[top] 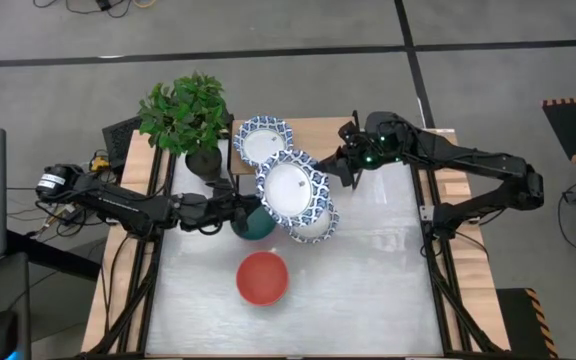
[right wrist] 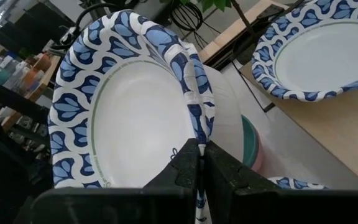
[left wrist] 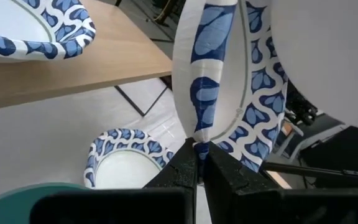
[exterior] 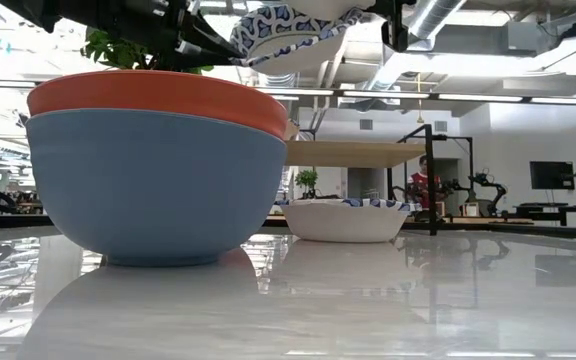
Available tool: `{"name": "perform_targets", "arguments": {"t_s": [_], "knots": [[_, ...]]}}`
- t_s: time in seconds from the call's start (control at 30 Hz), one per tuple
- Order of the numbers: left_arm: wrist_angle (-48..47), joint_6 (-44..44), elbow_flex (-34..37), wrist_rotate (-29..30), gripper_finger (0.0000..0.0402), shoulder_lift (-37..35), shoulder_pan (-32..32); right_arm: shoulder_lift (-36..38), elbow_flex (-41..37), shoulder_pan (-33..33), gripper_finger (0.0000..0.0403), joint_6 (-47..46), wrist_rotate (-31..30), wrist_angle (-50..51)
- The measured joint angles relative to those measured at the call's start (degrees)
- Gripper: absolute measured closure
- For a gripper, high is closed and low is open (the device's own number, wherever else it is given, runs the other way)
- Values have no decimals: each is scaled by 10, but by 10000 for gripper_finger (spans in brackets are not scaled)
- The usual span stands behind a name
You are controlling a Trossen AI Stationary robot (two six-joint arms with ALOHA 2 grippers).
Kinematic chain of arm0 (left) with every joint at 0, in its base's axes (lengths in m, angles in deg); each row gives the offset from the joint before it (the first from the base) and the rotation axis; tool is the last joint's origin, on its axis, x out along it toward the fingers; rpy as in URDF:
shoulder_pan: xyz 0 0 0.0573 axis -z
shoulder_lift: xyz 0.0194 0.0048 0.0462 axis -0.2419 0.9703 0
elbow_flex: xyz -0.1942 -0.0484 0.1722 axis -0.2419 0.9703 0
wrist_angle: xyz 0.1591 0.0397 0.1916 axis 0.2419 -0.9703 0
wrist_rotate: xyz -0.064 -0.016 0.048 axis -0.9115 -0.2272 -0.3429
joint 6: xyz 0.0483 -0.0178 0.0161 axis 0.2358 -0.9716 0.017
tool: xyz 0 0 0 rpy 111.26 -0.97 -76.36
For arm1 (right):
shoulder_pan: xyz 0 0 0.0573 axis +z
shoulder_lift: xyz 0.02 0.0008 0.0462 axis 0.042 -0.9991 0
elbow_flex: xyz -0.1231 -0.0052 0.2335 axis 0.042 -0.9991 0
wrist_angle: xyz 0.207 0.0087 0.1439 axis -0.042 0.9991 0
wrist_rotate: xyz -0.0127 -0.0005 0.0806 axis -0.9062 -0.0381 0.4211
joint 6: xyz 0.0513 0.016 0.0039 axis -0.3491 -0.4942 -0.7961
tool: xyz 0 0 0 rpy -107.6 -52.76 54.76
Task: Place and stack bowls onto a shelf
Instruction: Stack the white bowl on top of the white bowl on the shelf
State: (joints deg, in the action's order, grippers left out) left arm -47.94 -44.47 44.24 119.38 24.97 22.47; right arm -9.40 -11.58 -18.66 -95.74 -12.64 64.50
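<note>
Jaws of both grippers pinch rim of 1 patterned bowl (top: 290, 190) each: left gripper (left wrist: 199, 163), right gripper (right wrist: 200, 163). Risk: tight pinch tears rim, drops bowl short of shelf (top: 388, 128).

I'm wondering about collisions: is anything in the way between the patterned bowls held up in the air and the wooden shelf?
Nothing visible is. The left hand and right hand each pinch a lifted bowl by its rim. The shelf close by has bare board beside the one patterned bowl already there.
</note>
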Motion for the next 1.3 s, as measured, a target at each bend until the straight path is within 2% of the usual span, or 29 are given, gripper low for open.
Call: {"name": "perform_targets", "arguments": {"t_s": [0.13,0.3,0.47,0.77,0.87,1.0,1.3], "knots": [[-2,-1,0,0,401,0,0,11,0,0,362,1,9,1],[-2,-1,0,-2,401,0,0,31,0,0,362,4,52,13],[-2,-3,-1,-5,401,0,0,56,0,1,362,-3,71,115],[-26,-26,0,3,401,0,0,81,0,0,362,-2,69,310],[-40,-45,1,-24,401,1,0,89,0,1,362,0,68,345],[-54,-82,1,-34,401,0,0,98,0,0,362,2,59,361],[-65,-190,1,-83,401,0,-1,108,0,-4,362,3,49,319]]}}
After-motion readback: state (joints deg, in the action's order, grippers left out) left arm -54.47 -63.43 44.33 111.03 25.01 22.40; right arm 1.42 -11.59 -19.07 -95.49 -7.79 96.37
